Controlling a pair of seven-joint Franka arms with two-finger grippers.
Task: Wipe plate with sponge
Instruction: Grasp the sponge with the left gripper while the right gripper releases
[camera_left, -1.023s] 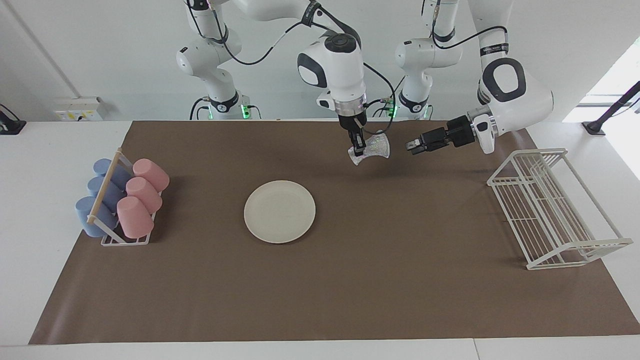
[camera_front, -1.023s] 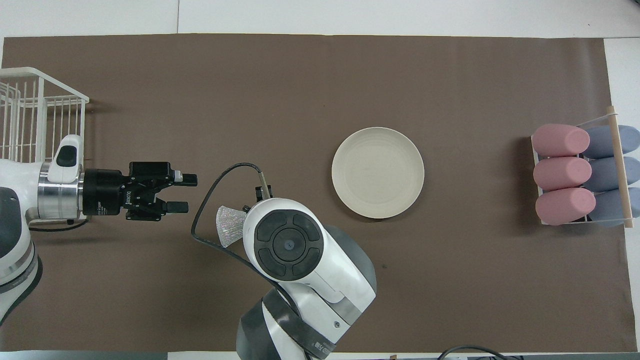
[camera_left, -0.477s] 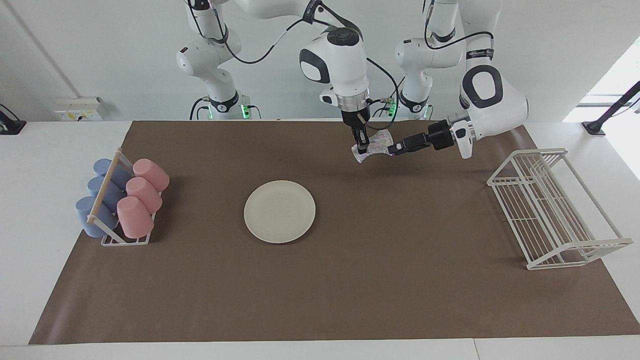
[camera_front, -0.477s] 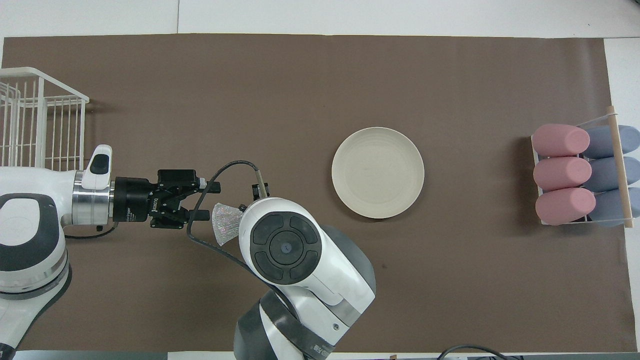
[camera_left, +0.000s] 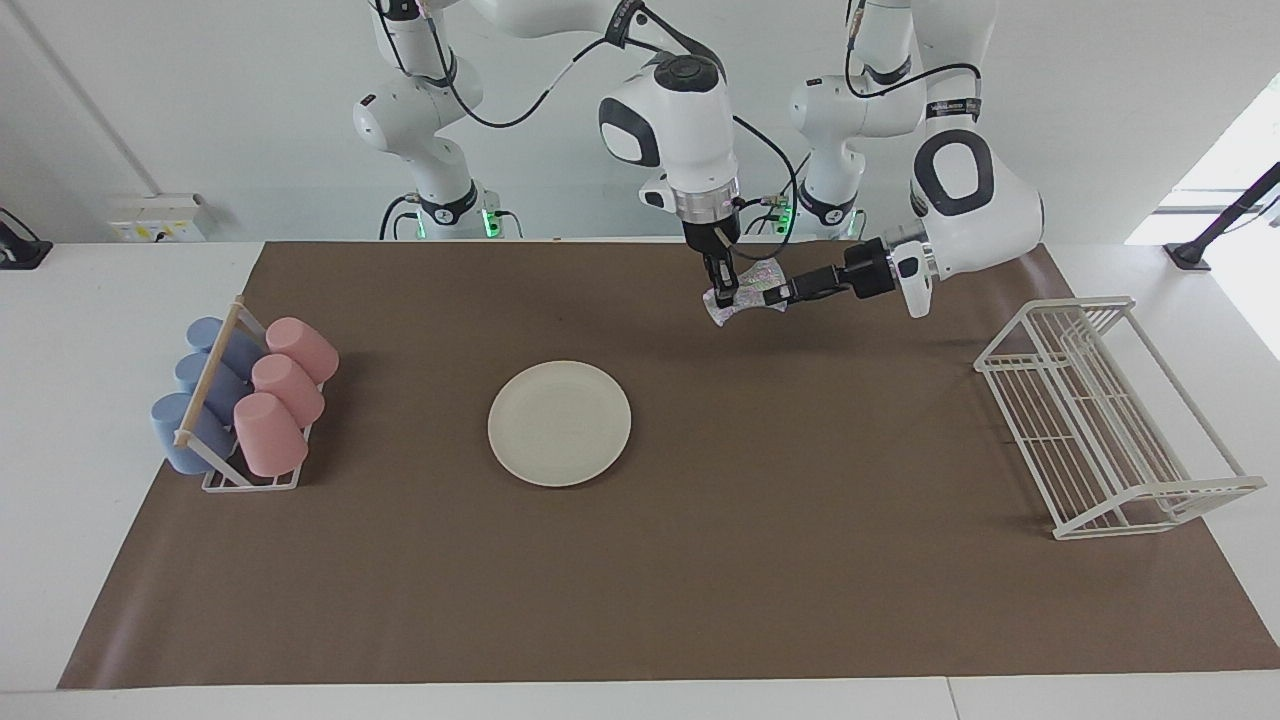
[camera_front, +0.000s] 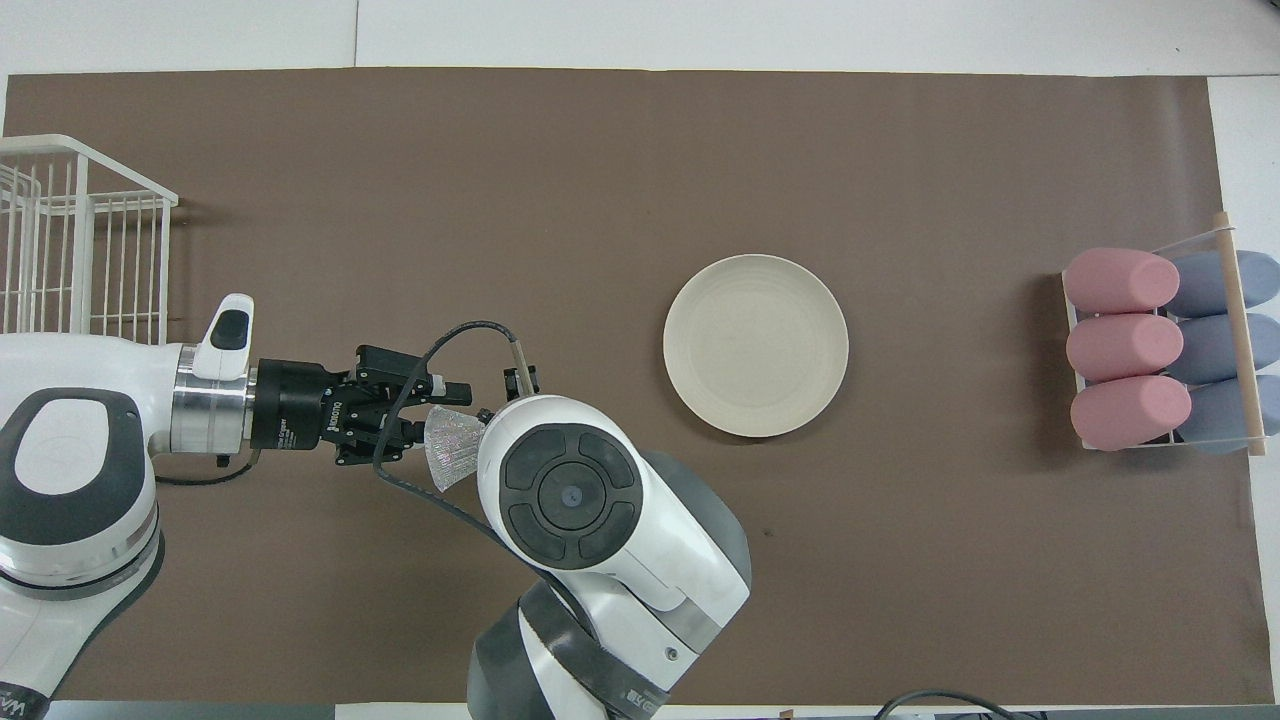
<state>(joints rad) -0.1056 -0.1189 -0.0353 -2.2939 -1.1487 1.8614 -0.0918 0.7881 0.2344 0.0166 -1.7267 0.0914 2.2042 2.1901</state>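
Note:
The cream-white plate (camera_left: 559, 423) lies flat on the brown mat mid-table, with nothing on it; it also shows in the overhead view (camera_front: 756, 345). My right gripper (camera_left: 722, 298) points straight down and is shut on the silvery sponge (camera_left: 757, 279), holding it in the air over the mat, off the plate toward the left arm's end. In the overhead view the sponge (camera_front: 452, 458) sticks out from under the right arm's wrist, which hides that gripper. My left gripper (camera_left: 778, 293) lies level and open, its fingers at the sponge's free edge (camera_front: 448, 415).
A rack of pink and blue cups (camera_left: 245, 400) stands at the right arm's end of the mat (camera_front: 1160, 350). A white wire dish rack (camera_left: 1100, 420) stands at the left arm's end (camera_front: 70, 240).
My left gripper has moved sideways toward the held sponge and now reaches its edge. The right gripper rose slightly with the sponge, then held still. The plate has not moved.

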